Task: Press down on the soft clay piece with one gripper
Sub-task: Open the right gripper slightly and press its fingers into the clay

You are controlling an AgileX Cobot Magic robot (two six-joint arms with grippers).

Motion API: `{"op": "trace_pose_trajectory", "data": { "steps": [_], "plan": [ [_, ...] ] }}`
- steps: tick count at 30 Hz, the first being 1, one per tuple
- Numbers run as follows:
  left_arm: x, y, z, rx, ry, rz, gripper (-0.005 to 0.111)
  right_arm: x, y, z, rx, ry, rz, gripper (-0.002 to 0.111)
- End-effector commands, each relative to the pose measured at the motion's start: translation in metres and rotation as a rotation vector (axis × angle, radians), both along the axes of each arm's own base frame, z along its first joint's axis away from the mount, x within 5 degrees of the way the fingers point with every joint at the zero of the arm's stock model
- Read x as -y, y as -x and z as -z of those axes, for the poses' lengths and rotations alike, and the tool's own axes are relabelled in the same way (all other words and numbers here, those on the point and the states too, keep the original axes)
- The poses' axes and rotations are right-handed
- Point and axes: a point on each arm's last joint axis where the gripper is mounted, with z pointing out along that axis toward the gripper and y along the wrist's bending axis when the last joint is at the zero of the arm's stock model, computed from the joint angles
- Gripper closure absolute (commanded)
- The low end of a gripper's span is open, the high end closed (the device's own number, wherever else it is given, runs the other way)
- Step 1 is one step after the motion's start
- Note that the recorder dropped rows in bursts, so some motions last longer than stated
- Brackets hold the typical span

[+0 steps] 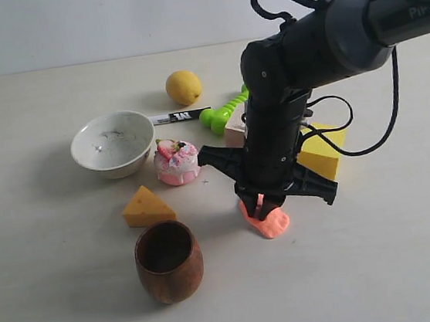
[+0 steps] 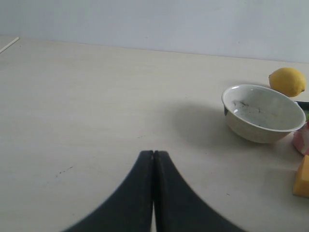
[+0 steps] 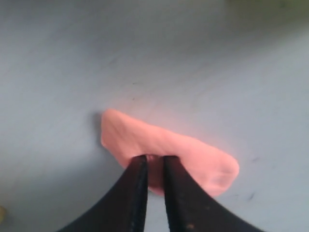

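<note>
Clay piece [image 1: 273, 223] flat, long axis far-left to near-right; right fingers [image 3: 135, 193] clenched, tips on it.

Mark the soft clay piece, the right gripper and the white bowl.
soft clay piece [image 3: 193, 152], right wrist view, its top surface.
right gripper [image 3: 154, 159], right wrist view, between its fingertips.
white bowl [image 1: 115, 169], exterior view, front outer wall.

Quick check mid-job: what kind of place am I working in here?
Probably a lab test bench, not a kitchen: a plain pale table against a blank wall, unrelated props like a toy cake, cheese wedge and lemon.
</note>
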Motion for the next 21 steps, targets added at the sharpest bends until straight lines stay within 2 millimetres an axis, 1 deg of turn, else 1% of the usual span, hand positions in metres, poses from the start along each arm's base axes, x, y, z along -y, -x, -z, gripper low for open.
{"op": "trace_pose_trajectory", "data": {
  "steps": [1,8,15,21],
  "plan": [
    [0.0006,0.0002,-0.0010,0.015,0.014,0.005,0.107,-0.0028,0.0011,0.0022,-0.014,0.002,-0.014,0.083],
    [0.0006,0.0002,-0.0010,0.015,0.014,0.005,0.107,-0.0021,0.0009,0.0023,-0.011,0.009,-0.021,0.075],
    [0.0006,0.0002,-0.0010,0.015,0.014,0.005,0.107,-0.0027,0.0001,0.0013,-0.007,0.006,-0.021,0.075],
    [0.0006,0.0002,-0.0010,0.015,0.014,0.005,0.107,-0.0058,-0.0057,-0.0059,0.012,0.006,-0.036,0.075]
  ]
}}
